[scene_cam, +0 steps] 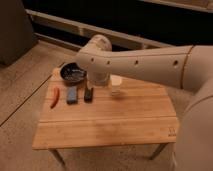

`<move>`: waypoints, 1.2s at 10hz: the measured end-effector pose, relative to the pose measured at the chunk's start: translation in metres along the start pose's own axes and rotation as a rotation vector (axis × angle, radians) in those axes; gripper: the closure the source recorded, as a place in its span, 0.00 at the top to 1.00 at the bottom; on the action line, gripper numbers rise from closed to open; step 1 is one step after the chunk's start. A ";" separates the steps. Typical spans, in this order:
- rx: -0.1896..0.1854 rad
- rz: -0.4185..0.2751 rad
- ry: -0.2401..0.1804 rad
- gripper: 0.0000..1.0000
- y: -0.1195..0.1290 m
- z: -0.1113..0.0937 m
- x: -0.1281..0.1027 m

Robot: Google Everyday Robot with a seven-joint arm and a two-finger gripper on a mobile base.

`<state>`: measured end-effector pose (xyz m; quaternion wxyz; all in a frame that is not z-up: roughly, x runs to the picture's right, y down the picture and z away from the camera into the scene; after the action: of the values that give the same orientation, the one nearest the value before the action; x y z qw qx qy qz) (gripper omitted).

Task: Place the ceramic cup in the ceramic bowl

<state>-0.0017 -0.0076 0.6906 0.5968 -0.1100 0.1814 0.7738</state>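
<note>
Gripper (98, 80) (clenched or released, cannot tell) hangs between ceramic bowl (73, 74) and ceramic cup (116, 84); centre on the cup before closing.

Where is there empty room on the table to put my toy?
The front half of the table is bare, and so is the right end past the ceramic cup. The back left is crowded: ceramic bowl, red thing, blue block, dark block, and the gripper by the bowl.
</note>
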 end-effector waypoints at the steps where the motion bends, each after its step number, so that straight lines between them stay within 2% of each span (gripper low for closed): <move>1: 0.000 0.003 0.001 0.65 -0.001 0.000 0.000; 5: -0.005 0.013 0.000 0.65 0.002 0.002 -0.006; 8: -0.007 0.048 -0.044 0.65 -0.027 0.003 -0.062; 9: -0.026 0.038 -0.070 0.65 -0.033 0.001 -0.081; 10: -0.060 0.004 -0.102 0.65 -0.033 -0.004 -0.097; 12: -0.118 -0.121 -0.155 0.65 -0.029 -0.010 -0.114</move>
<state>0.0556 -0.1064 0.7209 0.6471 -0.0955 0.0817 0.7520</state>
